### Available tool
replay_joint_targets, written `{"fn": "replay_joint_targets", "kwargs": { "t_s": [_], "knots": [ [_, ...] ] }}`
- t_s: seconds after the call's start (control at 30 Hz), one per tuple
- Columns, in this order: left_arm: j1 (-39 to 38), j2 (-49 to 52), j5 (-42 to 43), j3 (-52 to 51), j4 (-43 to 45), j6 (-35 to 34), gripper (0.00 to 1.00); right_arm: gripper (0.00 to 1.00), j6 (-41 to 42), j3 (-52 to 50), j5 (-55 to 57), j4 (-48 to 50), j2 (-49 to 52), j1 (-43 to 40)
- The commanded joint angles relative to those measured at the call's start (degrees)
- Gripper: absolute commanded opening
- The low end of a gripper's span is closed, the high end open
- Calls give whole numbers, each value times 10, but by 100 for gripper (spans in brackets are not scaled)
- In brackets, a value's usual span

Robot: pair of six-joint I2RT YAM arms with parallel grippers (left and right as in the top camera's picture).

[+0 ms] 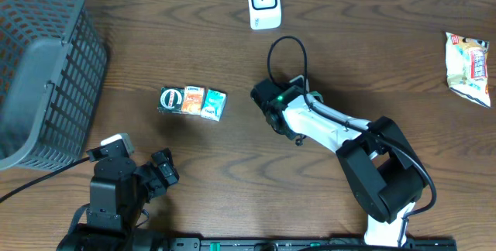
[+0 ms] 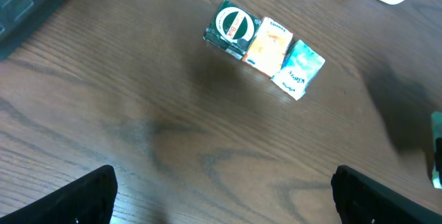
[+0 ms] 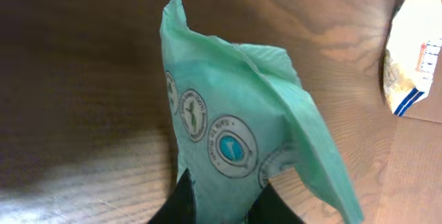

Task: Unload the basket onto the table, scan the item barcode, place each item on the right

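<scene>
Currently green packet (image 3: pixel 235 134) clamped in right tool (image 3: pixel 221 200), protruding past jaws.

From overhead I see the basket (image 1: pixel 46 73) at the far left edge of the table (image 1: pixel 372 42), toward the back. The scanner (image 1: pixel 263 3) stands at the back edge, near the middle. A row of three small packs (image 1: pixel 192 102) lies left of centre, between the basket and my right gripper (image 1: pixel 267 104), touching neither. That gripper sits just right of the row and in front of the scanner, with a packet (image 3: pixel 235 134) between its fingers. A snack bag (image 1: pixel 469 69) lies at the far right edge, well apart from everything else. My left gripper (image 1: pixel 164 170) hovers near the front, in front of the row of packs.
</scene>
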Motion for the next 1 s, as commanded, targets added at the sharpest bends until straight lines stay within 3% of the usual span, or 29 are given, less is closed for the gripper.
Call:
{"fn": "replay_joint_targets", "kwargs": {
  "t_s": [0.0, 0.2, 0.53, 0.83, 0.9, 0.97],
  "knots": [
    [1, -3, -2, 1, 0, 1, 98, 21, 10, -9, 7, -6, 1, 3],
    [1, -3, -2, 1, 0, 1, 98, 28, 10, -7, -60, -25, 1, 20],
    [1, -3, -2, 1, 0, 1, 98, 31, 10, 33, -109, -88, 1, 67],
    [1, -3, -2, 1, 0, 1, 98, 43, 10, 57, -172, -114, 1, 104],
    [1, -3, -2, 1, 0, 1, 98, 53, 10, 57, -193, -109, 1, 111],
    [1, -3, -2, 1, 0, 1, 97, 75, 10, 57, -214, -105, 1, 114]
  ]
}}
